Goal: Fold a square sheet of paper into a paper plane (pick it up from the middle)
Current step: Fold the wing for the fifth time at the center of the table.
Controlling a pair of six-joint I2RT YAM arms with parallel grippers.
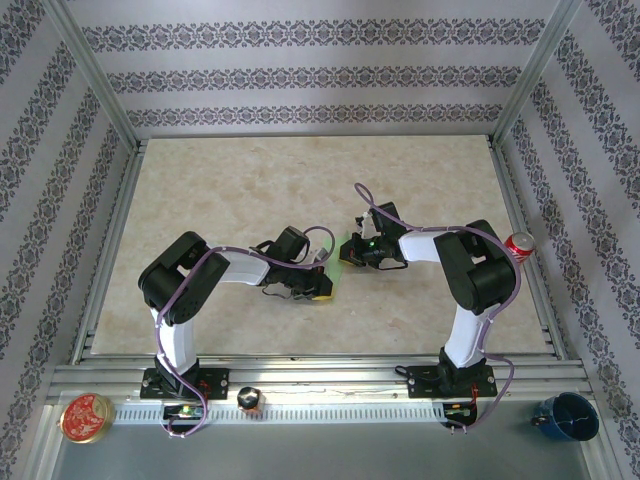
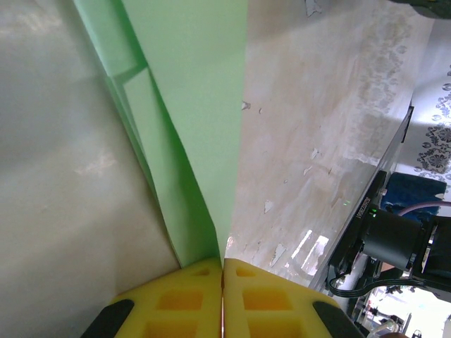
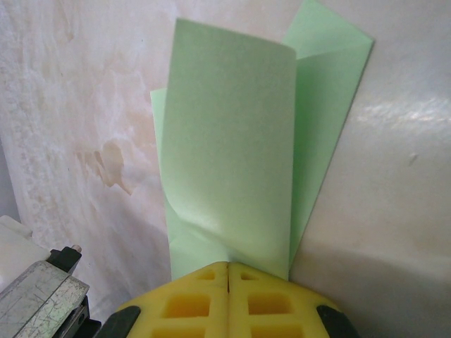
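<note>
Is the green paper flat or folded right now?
Folded. The paper shows a flap curled over layers beneath, with a diagonal crease at the corner; the left tool and right tool, both shut, pinch it.

Worktop (image 1: 250, 190): sheet of paper (image 3: 232, 141) is laid at mid-frame in the top view, between the left gripper (image 1: 322, 291) at its lower left and the right gripper (image 1: 352, 250) at its right. A can (image 1: 519, 245) is stood at the right edge. Near rail: tin (image 1: 86, 417) lower left, cup (image 1: 567, 416) lower right.
</note>
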